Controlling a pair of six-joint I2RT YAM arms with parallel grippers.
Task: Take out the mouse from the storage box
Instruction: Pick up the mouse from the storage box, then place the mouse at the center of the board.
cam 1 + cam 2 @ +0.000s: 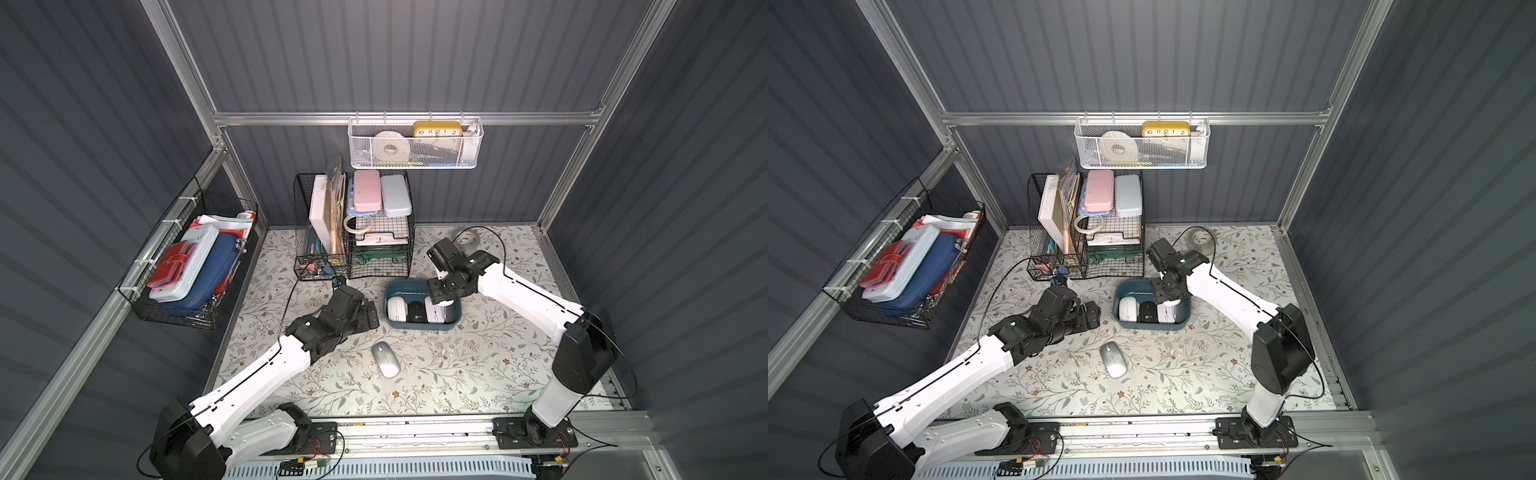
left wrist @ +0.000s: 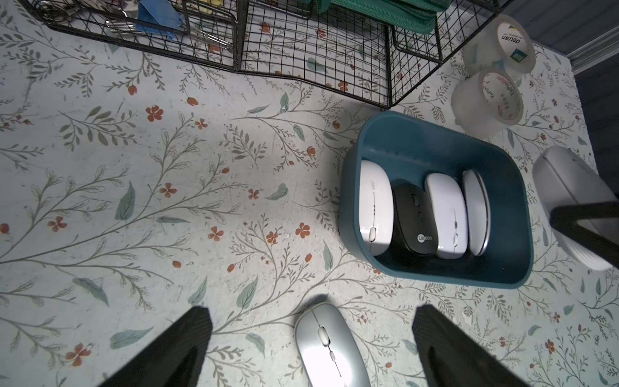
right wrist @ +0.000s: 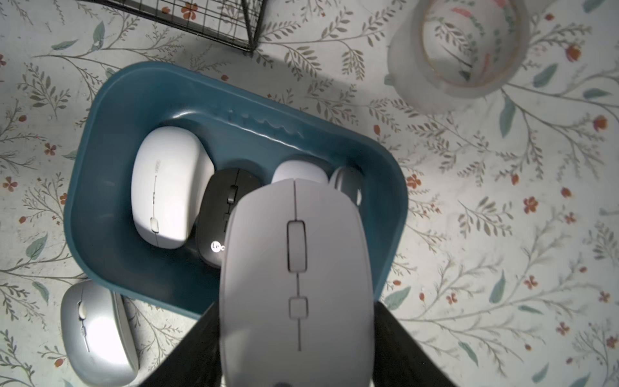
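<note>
Now the right gripper (image 3: 296,313) is clamped on a pale grey mouse (image 3: 296,268), held in the air over the storage box (image 3: 110,140) — four more mice (image 2: 412,221) lie side by side inside it. The left gripper (image 2: 311,316) hangs beside the box, fingers wide apart, over a silver mouse (image 1: 385,360) lying on the table (image 1: 478,374) just in front of the box.
</note>
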